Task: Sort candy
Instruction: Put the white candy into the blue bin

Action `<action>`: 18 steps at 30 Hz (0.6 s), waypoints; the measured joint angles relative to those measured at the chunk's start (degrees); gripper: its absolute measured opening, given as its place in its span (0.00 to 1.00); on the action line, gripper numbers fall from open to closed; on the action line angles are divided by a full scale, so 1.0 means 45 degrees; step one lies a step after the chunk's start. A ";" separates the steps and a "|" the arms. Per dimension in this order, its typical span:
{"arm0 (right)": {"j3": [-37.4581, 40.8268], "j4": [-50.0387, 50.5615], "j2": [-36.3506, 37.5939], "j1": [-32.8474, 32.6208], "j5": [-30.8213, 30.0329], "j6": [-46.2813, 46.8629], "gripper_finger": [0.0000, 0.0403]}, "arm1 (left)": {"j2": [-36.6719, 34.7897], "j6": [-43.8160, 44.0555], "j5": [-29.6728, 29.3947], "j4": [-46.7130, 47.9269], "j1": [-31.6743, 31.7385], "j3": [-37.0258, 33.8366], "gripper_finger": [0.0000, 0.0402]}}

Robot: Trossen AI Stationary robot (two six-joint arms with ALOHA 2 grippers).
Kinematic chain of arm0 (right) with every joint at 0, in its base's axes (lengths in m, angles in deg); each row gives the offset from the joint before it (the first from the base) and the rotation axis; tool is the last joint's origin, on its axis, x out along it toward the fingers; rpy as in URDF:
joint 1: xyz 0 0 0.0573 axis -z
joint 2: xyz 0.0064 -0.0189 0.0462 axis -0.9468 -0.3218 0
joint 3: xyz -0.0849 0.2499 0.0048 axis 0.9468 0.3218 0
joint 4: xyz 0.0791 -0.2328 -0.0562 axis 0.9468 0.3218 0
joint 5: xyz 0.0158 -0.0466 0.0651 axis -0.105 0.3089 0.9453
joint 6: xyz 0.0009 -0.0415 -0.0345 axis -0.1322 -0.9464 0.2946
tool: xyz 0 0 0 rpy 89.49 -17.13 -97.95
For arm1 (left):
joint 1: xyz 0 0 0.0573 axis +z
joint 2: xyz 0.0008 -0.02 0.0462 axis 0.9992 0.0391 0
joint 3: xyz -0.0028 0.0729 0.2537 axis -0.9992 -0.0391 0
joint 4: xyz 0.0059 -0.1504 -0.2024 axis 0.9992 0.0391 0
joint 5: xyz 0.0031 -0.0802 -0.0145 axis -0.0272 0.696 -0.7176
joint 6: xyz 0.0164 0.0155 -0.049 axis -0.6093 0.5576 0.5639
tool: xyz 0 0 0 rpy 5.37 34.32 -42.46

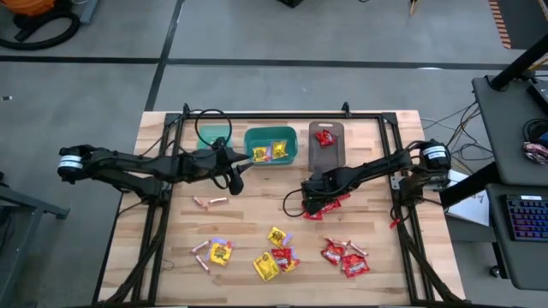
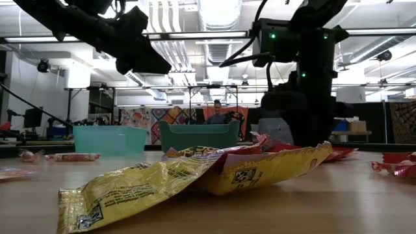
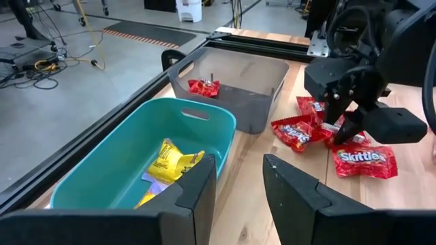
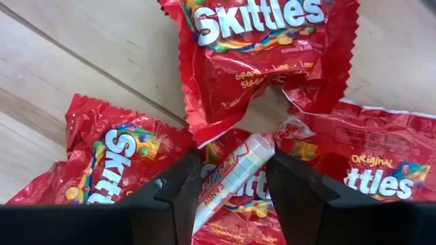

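On the wooden table [image 1: 377, 265], both grippers' fingers stand apart, apparently empty, workshop behind.

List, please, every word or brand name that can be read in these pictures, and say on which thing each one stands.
"Skittles": upper red packet in front of the right gripper.
"Skittles": left red packet.
"ORIGINAL", "ttles": cut-off right-hand red packet.
"Skittles": red packet on the table.
Candy stick and yellow packets: print too small to read.
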 joint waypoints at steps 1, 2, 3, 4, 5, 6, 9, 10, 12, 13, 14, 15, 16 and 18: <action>0.0000 -0.0004 0.0010 0.0000 0.0001 0.0015 0.38 | 0.0000 -0.0001 -0.0005 -0.0002 0.0000 0.0000 0.27; 0.0000 -0.0009 0.0023 0.0000 0.0005 0.0023 0.38 | 0.0000 0.0001 -0.0002 -0.0001 0.0000 0.0000 0.27; -0.0004 -0.0014 0.0028 0.0000 0.0005 0.0028 0.38 | 0.0000 0.0003 0.0000 -0.0001 0.0000 0.0000 0.27; -0.0026 -0.0018 0.0029 0.0000 0.0005 0.0029 0.38 | 0.0000 0.0012 0.0000 -0.0001 0.0000 0.0000 0.27; -0.0055 -0.0024 0.0029 0.0000 0.0005 0.0027 0.38 | 0.0000 0.0023 0.0000 -0.0001 0.0000 0.0000 0.27; -0.0094 -0.0026 0.0029 0.0000 0.0005 0.0021 0.38 | 0.0000 0.0025 0.0000 -0.0001 0.0000 0.0000 0.27; -0.0211 -0.0034 0.0029 0.0000 0.0010 -0.0074 0.38 | -0.0005 0.0035 0.0000 -0.0005 0.0000 0.0000 0.27; -0.0251 -0.0034 0.0029 0.0000 0.0010 -0.0110 0.38 | -0.0005 0.0044 0.0000 -0.0003 0.0000 0.0000 0.27; -0.0323 -0.0020 0.0029 0.0000 0.0010 -0.0177 0.38 | -0.0005 0.0107 0.0005 -0.0005 0.0000 0.0000 0.27; -0.0366 -0.0022 0.0029 0.0000 0.0005 -0.0226 0.36 | -0.0005 0.0132 0.0017 -0.0005 0.0000 0.0000 0.27; -0.0395 -0.0033 0.0029 0.0000 0.0005 -0.0309 0.33 | -0.0005 0.0132 0.0088 -0.0005 0.0000 0.0000 0.27; -0.0411 -0.0038 0.0029 0.0000 0.0005 -0.0366 0.30 | -0.0005 0.0132 0.0092 -0.0005 0.0000 0.0000 0.27; -0.0413 -0.0038 0.0029 0.0000 0.0005 -0.0448 0.26 | -0.0005 0.0137 0.0097 -0.0005 0.0000 0.0000 0.27; -0.0413 -0.0033 0.0029 0.0000 0.0005 -0.0537 0.16 | -0.0010 0.0137 0.0097 -0.0010 0.0000 0.0000 0.27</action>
